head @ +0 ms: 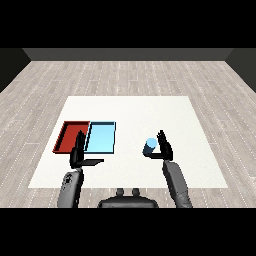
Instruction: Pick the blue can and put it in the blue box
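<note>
A white table (130,110) is seen from above, set on a grey plank floor (130,75). On the left part of the table a red tray (66,135) and a light blue tray (101,137) are laid side by side, their long edges touching or very nearly so, with the red one farther left.

The blue can (149,146) is found on the right half of the table, well apart from both trays. It is seen with its lighter top face turned toward the view; whether it stands on the table or is lifted off it cannot be told.

The right hand (164,147) is placed just beside the can, on its right. Its fingers (161,136) are held mostly straight and pointing up, while the thumb is stretched out under or beside the can; the can is not clearly enclosed, so the hand is read as apart rather than clamped.

The left hand (79,155) is raised in front of the near edges of the two trays. Its fingers are kept straight and spread from the thumb, and nothing is held in it.
</note>
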`<action>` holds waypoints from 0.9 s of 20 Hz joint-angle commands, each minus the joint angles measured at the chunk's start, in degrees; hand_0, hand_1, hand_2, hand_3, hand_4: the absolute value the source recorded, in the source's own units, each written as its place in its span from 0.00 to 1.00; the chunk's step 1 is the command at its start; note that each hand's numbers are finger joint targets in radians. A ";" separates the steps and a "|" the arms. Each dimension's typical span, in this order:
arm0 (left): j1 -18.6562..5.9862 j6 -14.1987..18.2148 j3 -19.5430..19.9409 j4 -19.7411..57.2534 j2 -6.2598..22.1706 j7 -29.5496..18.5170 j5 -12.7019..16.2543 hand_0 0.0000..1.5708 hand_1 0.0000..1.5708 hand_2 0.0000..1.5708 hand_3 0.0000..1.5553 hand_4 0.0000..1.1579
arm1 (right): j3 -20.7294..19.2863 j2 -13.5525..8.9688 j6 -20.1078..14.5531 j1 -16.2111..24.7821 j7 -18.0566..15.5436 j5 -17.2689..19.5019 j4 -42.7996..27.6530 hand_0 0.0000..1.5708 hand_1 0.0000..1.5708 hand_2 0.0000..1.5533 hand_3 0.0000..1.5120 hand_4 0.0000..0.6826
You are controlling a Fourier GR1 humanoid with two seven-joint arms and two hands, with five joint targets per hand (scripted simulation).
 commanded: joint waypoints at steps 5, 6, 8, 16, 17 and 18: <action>-1.68 0.08 2.17 2.36 1.74 -2.00 -0.47 0.00 0.00 0.00 0.00 0.00 | 0.07 0.04 1.13 0.77 -0.22 -1.13 2.26 0.00 0.00 0.00 0.00 0.00; -2.12 2.46 0.13 -0.95 0.15 1.54 -1.88 0.00 0.00 0.00 0.00 0.00 | -0.63 0.33 2.58 -0.26 -1.11 -2.56 4.19 0.00 0.00 0.00 0.00 0.00; -0.34 -0.04 1.28 -0.55 1.39 -0.07 0.07 0.00 0.00 0.00 0.00 0.00 | 2.34 0.55 -1.07 -3.34 -6.88 -3.39 12.21 0.00 0.00 0.00 0.00 0.00; 1.38 0.03 0.16 -3.77 0.80 1.16 0.12 0.00 0.00 0.00 0.00 0.00 | -1.22 0.55 0.44 -9.14 -6.25 -5.25 17.25 0.00 0.00 0.00 0.00 0.00; -1.60 -0.92 3.18 -0.30 3.33 0.86 0.77 0.00 0.00 0.00 0.00 0.00 | -2.17 0.54 0.41 -10.83 -6.71 -4.00 18.82 0.00 0.00 0.00 0.00 0.00; 3.17 1.10 -0.91 -2.07 -0.73 -2.13 -1.32 0.00 0.00 0.00 0.00 0.00 | 1.76 0.56 -1.03 -6.94 -4.20 -5.94 13.01 0.00 0.00 0.00 0.00 0.00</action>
